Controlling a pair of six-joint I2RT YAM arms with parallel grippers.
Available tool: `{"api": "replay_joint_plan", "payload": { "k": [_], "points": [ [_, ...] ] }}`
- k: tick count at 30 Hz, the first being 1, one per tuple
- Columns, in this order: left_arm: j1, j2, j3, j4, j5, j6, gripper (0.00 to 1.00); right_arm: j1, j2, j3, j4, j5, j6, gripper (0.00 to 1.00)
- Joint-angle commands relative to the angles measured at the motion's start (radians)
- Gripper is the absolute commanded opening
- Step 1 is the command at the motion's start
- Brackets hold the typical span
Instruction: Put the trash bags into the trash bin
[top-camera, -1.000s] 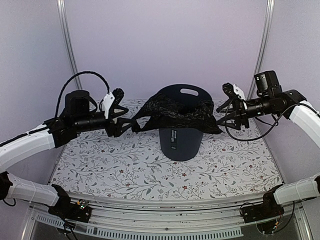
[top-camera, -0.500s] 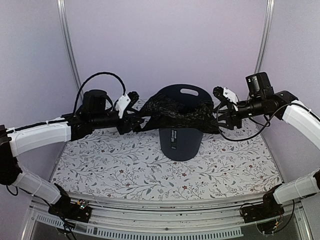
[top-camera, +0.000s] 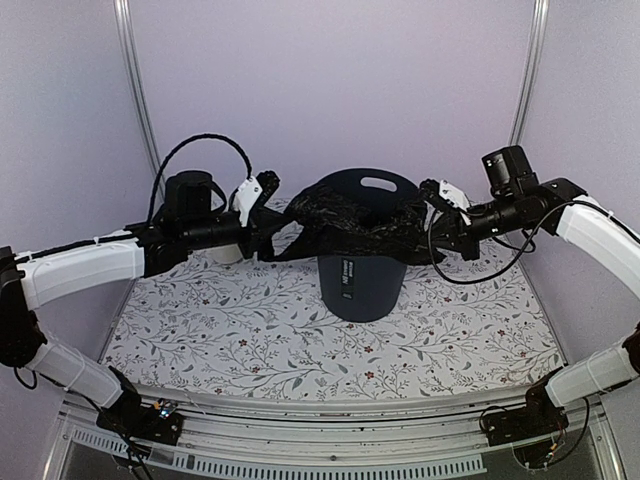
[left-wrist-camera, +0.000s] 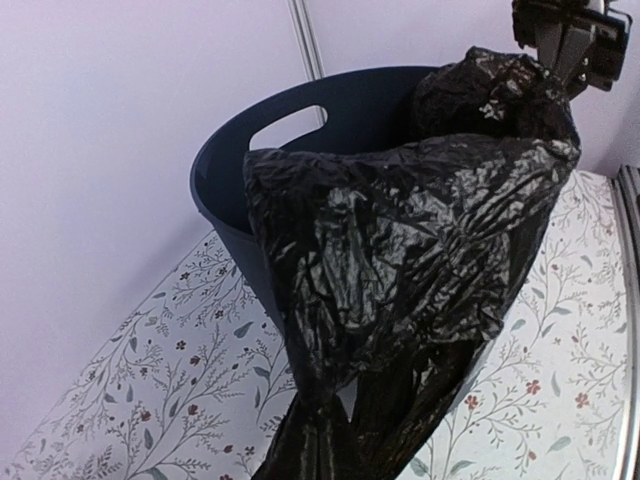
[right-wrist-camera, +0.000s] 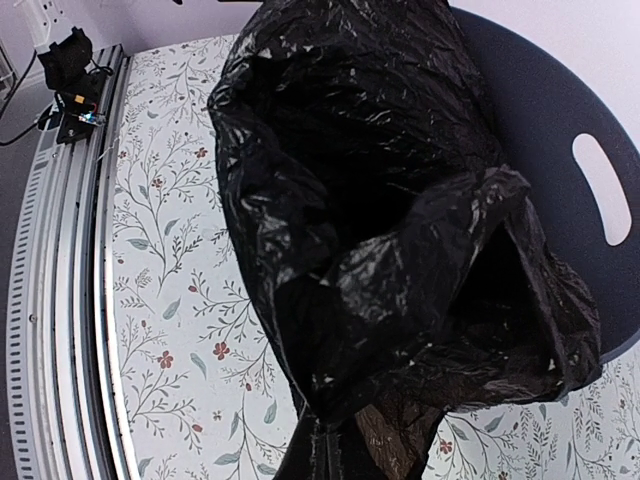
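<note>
The dark grey trash bin stands upright in the middle of the flowered table. The glossy black trash bag lies crumpled across its rim and spills over both sides. My left gripper is shut on the bag's left edge beside the bin. My right gripper is shut on its right edge. In the left wrist view the trash bag narrows to a pinched bunch at the bottom, in front of the bin. The right wrist view shows the bag gathered the same way, with the bin's handle cut-out behind.
The flowered table cloth spreads around the bin. Pale walls with metal posts close in the back and sides. The table's metal front rail carries both arm bases. In the left wrist view the right gripper shows past the bag.
Both arms have moved inward towards the bin. Both grippers, open a second ago, have shut on the bag's edges. The bag lies over the rim much as before.
</note>
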Motion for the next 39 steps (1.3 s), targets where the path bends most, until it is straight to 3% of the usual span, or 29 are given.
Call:
{"api": "replay_joint_plan", "payload": {
  "k": [1, 9, 12, 19, 39],
  "points": [
    [-0.010, 0.004, 0.061, 0.031, -0.004, -0.005, 0.00, -0.023, -0.013, 0.063, -0.007, -0.032, 0.026, 0.02],
    [-0.004, 0.046, 0.178, 0.002, -0.108, -0.048, 0.00, -0.174, 0.009, 0.153, 0.022, -0.216, 0.157, 0.02],
    [0.016, 0.106, 0.258, -0.043, -0.158, -0.091, 0.00, -0.186, 0.048, 0.201, 0.048, -0.165, 0.227, 0.02],
    [0.091, 0.281, 0.460, -0.161, -0.094, -0.183, 0.00, -0.198, 0.183, 0.303, 0.081, -0.015, 0.324, 0.02],
    [0.179, 0.692, 0.905, -0.309, 0.062, -0.274, 0.00, -0.234, 0.459, 0.487, 0.114, 0.115, 0.414, 0.02]
  ]
}}
